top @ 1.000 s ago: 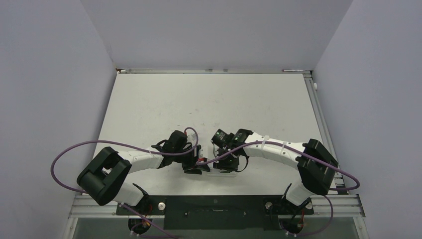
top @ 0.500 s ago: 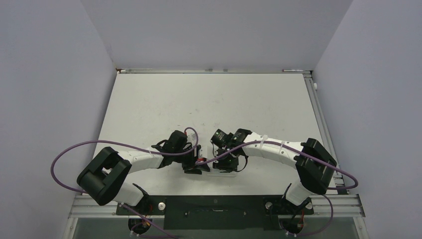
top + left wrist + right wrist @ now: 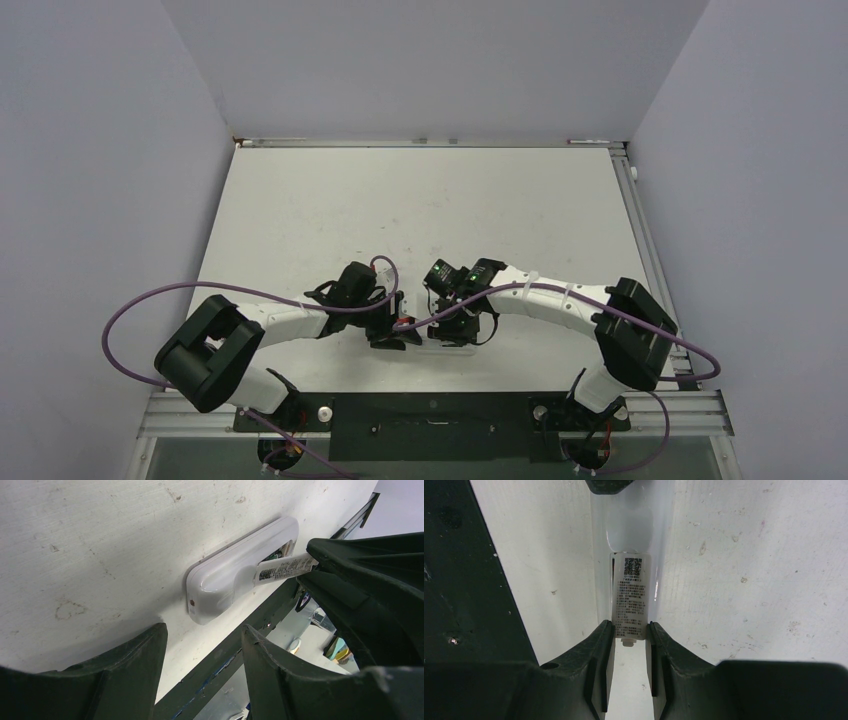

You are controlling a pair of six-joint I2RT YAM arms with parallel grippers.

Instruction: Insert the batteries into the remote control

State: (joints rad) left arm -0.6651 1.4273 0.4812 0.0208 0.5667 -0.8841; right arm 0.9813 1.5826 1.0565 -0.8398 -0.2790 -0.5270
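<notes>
1. Nothing's really budged over the last second, so I'm basically stalled at the cover step. No loading yet, I reckon.
2. My left gripper (image 3: 204, 630) sits half-wide and empty at one end of the remote control (image 3: 225, 582), which lies back-up by the desk's (image 3: 420, 200) near edge.
3. My right gripper (image 3: 630, 630) is narrow, pinching the labelled cover (image 3: 629, 595), which looks lifted at my end.
4. Batteries? Can't spot them anywhere, and the cover mostly hides the recess.
</notes>
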